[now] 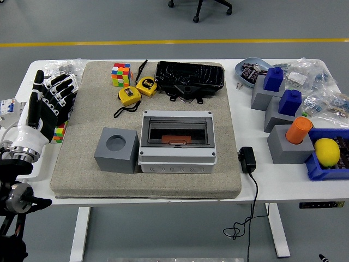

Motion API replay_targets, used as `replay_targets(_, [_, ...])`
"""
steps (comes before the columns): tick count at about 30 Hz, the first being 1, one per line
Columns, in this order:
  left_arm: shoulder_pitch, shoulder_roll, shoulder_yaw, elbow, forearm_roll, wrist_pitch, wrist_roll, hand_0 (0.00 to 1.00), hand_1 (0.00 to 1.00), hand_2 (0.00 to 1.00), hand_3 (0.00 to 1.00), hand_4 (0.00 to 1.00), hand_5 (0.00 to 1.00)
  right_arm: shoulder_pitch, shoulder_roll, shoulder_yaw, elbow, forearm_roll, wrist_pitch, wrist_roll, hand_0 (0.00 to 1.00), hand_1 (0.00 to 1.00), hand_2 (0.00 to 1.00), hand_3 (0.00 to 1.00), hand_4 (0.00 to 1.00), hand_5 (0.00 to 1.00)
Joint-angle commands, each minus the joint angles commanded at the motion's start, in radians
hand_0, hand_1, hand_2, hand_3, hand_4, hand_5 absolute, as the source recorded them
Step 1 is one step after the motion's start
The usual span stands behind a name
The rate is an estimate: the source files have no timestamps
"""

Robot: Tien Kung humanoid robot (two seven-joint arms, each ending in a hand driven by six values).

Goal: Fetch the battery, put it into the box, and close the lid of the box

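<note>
A mat covers most of the left and middle of the worktop. The box sits near the mat's front middle, with a cube block right beside it on the left. Behind those are two tape measures, touching or nearly so, a puzzle cube further back left, and a tray at the back, right of the tapes. The left robot hand is over the mat's left edge. Off the mat, a charger lies just right of the box. Further right, three blocks run front to back, with a bin at the far right holding a lemon. A bowl is behind the blocks.
</note>
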Motion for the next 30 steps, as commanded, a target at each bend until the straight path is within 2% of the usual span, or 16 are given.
replay_targets(30, [0.002,0.005,0.014,0.004,0.01,0.017,0.0,0.839,0.805,0.745,0.727,0.998,0.813,-0.001,-0.004,-0.017,0.0,0.009,0.002,0.0,0.75,0.697,0.713,0.756,0.998,0.998])
